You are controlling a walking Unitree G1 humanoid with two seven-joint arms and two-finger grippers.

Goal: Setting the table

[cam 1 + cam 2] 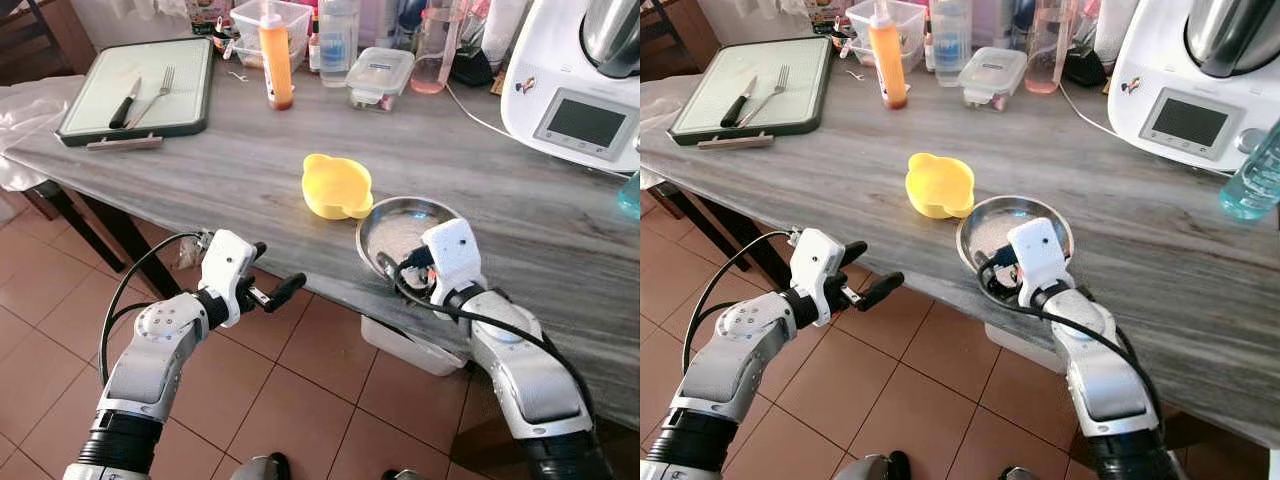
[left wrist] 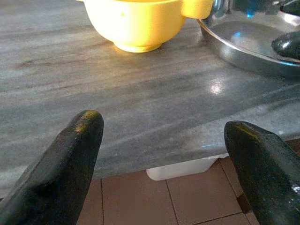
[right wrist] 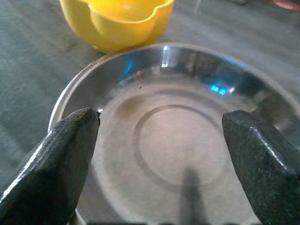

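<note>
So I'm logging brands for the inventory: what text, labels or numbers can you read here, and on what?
None can be read.
Clear lidded container: dark lid label, too small to read.
White kitchen machine: grey display shows nothing legible; sticker on its side, blurred.
Orange squeeze bottle: no label seen.

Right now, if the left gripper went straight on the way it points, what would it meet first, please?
Probably the table edge just ahead of the open left gripper; slightly higher, it would pass over bare tabletop to the yellow bowl.
</note>
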